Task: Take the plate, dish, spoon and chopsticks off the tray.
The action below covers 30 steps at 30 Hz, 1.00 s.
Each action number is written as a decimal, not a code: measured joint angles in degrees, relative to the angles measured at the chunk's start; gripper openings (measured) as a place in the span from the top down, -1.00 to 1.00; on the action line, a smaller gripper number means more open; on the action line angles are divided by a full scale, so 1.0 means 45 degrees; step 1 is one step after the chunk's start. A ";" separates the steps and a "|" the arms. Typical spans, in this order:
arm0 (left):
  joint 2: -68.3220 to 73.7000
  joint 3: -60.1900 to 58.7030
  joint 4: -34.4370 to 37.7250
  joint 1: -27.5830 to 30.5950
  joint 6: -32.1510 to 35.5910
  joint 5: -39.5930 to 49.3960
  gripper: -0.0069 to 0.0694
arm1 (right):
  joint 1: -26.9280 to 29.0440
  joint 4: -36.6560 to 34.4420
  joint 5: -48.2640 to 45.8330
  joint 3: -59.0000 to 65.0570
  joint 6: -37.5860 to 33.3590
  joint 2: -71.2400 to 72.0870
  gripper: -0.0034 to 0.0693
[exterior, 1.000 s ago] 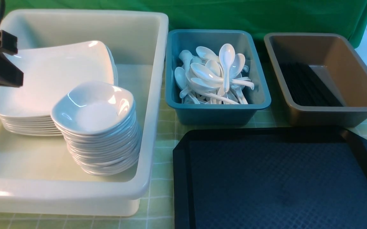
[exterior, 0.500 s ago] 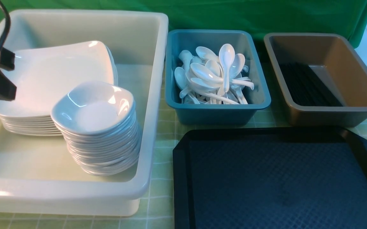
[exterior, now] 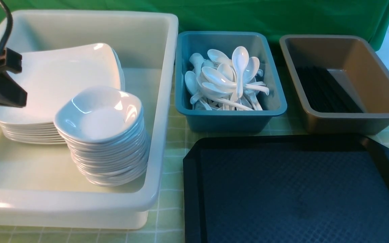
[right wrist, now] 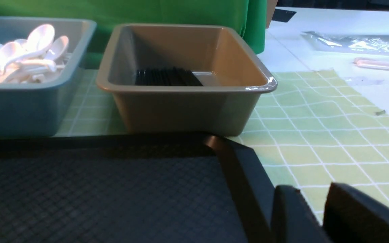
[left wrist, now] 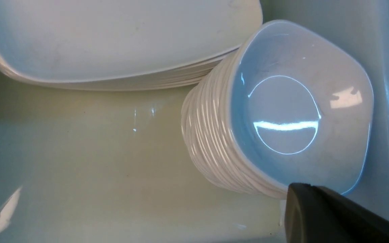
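Observation:
The black tray (exterior: 295, 195) lies at the front right with nothing on its textured surface. A stack of white square plates (exterior: 63, 77) and a stack of small dishes (exterior: 100, 114) stand inside the white tub. White spoons (exterior: 228, 77) fill the teal bin. Black chopsticks (exterior: 322, 89) lie in the brown bin. My left gripper (exterior: 14, 91) hovers shut and empty over the tub's left side; in the left wrist view its tip (left wrist: 299, 189) is beside the dish stack (left wrist: 282, 111). My right gripper (right wrist: 310, 189) is open and empty, over the tray's right rim (right wrist: 245, 175).
The white tub (exterior: 160, 111) takes up the left half of the table. The teal bin (exterior: 231, 118) and the brown bin (exterior: 349, 121) stand side by side behind the tray. A green checked cloth (right wrist: 316, 135) covers the table, with a green curtain behind.
My left gripper sank a little over the tub's left side and shifted slightly left, then right. The dishes, bins and tray have stayed still.

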<state>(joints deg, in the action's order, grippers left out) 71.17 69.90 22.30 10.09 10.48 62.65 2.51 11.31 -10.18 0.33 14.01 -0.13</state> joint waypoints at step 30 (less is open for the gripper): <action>0.0000 0.0000 0.0537 0.0000 0.0340 0.0332 0.86 | 0.0000 -0.0304 -0.0656 0.0000 -0.2090 0.0000 0.33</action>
<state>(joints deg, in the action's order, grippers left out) 71.17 69.90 24.72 10.09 12.01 64.15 2.51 9.94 -13.13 0.33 4.61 -0.13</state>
